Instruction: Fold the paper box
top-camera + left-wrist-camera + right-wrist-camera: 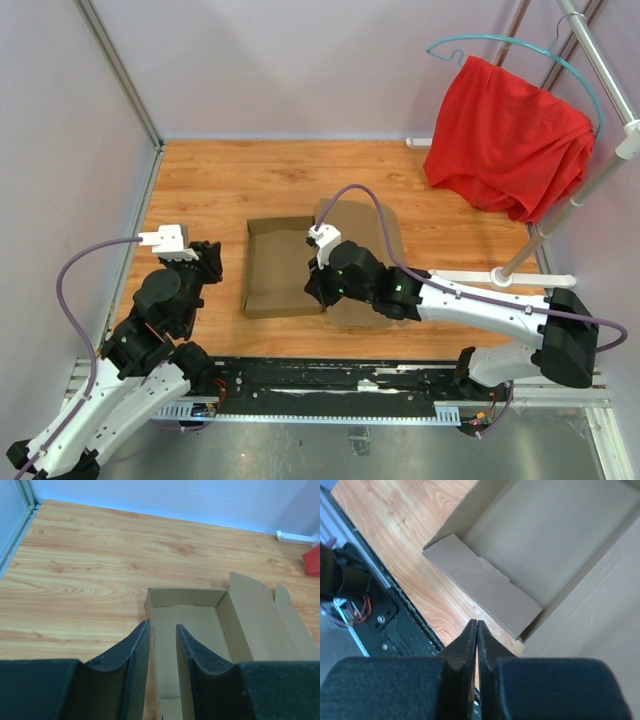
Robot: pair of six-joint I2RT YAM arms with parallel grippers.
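- The left jaws are spread a little, leaving a narrow gap between two black fingers with matte, grainy padding. Nothing sits between them and they touch nothing.
- The paper box lies ahead of the left jaws and a little to their right. The top view shows it apart from them, and in the wrist view its left wall shows through the gap.
- The right jaws are pressed together, their black fingers meeting in a thin line with no cardboard between them.
- Their tips hang over the wooden surface just on the near side of the box's near wall, a low flap with a slightly uneven top edge. Whether they touch it cannot be told.
- The box is plain brown cardboard, matte and unprinted. It is a shallow rectangular tray with upright walls at the left, far and near sides.
- A wide lid panel with side tabs opens out on the tray's right, beside the right jaws.
- The surface is smooth, light wood-grain board.
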